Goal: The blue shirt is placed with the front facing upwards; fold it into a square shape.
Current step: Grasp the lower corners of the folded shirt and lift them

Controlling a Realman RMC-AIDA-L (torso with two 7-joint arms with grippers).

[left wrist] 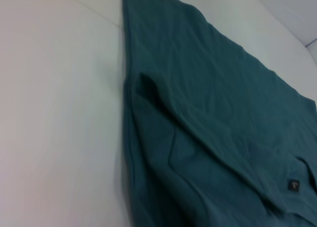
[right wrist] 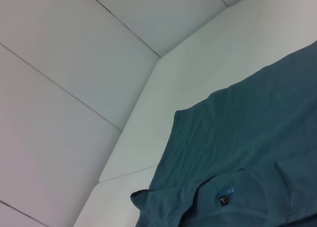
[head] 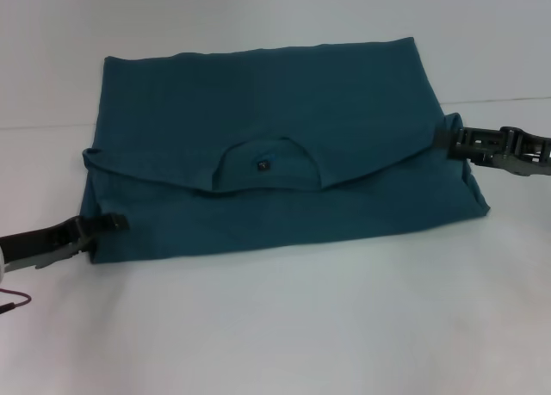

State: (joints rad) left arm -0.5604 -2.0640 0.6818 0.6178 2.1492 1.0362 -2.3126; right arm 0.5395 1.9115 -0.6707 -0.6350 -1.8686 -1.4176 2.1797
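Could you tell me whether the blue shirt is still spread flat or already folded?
Folded: the blue shirt is a compact rectangle, its collar edge doubled over the lower layer. No sleeves show.

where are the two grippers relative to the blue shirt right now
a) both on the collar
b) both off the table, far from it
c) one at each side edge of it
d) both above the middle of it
c: in the head view the left gripper sits at the blue shirt's near left edge and the right gripper at its right edge, with the collar lying between them.
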